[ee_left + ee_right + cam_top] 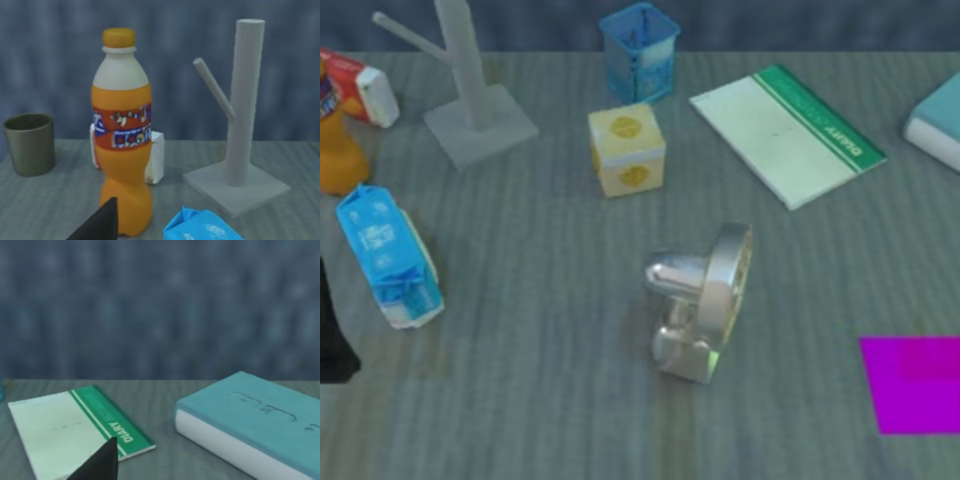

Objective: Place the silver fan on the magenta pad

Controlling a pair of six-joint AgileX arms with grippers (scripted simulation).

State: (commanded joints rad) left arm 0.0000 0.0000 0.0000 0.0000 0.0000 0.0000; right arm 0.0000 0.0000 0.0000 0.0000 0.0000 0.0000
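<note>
Shiny chrome silver fan [702, 300] with ring-shaped head and blocky base: on the grey bench [550, 400], mid-bench, untouched. Flat bright magenta pad [912, 384]: at the bench's right edge, well apart from the fan. White-and-green diary [785, 133] and teal hardback book [935, 122]: far right. Pale grey branched stand [472, 95], orange soda bottle [122, 135], blue milk carton [390, 256]: left side. Left gripper [100, 224] and right gripper [100, 462]: only a dark tip visible each; whether open or closed cannot be told.

silver fan [705, 300]: glossy chrome metal (mirror-like) | magenta pad [912, 383]: flat matt | table [550, 380]: matt, streaked
</note>
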